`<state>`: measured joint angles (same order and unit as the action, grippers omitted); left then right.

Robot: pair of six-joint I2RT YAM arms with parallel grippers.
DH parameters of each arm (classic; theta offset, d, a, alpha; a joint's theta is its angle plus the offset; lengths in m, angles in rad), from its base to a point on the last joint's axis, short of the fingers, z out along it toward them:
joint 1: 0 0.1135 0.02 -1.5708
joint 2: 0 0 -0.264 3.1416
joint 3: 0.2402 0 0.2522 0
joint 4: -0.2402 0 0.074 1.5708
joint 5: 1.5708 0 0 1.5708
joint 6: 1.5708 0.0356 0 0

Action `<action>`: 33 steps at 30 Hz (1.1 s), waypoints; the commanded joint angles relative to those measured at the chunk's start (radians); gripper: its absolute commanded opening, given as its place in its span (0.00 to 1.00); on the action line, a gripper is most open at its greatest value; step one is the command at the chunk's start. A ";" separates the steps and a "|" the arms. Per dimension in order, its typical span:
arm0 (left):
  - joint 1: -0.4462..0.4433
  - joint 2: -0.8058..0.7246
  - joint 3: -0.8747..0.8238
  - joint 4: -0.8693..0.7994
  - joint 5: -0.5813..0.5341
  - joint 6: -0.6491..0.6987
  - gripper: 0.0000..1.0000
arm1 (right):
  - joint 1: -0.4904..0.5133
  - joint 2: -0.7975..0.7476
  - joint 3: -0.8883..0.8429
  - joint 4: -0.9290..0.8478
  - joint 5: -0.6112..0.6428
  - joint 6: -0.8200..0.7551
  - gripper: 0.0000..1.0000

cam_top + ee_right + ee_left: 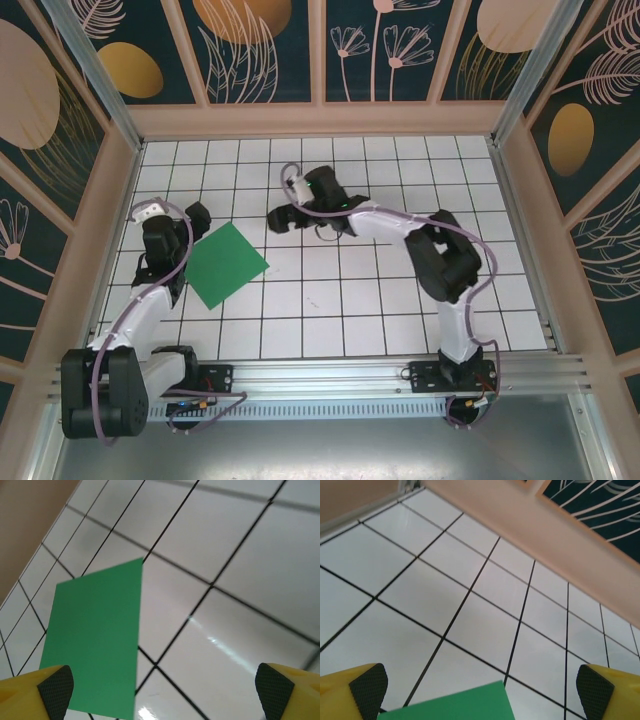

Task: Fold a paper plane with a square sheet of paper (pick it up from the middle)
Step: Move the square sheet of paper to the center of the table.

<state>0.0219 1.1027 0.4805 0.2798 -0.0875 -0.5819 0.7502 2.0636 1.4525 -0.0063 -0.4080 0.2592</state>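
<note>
Now square sheet of paper point(227, 263) flat on table point(400, 300), unfolded. Left gripper point(185, 232) nearer, at its far-left edge; right gripper point(284, 207) beyond far corner. Both jaws released, empty.

We log the left arm point(145, 305) and right arm point(445, 265): black joints, white links, lilac cables point(420, 214) alongside. Fingers point(337, 687) yellow; pads point(368, 690) black, cross-hatched.

no readable text, labels, brands or numbers appear on anything here.
</note>
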 commanded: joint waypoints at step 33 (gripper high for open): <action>-0.289 0.450 0.147 -0.239 0.371 -0.112 0.99 | -0.197 -0.598 -0.583 0.042 0.293 0.264 0.99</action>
<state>-0.2115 1.5017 0.6128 0.0742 0.2295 -0.6598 0.5667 1.5356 0.9195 0.0265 -0.1490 0.5045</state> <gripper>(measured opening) 0.986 0.988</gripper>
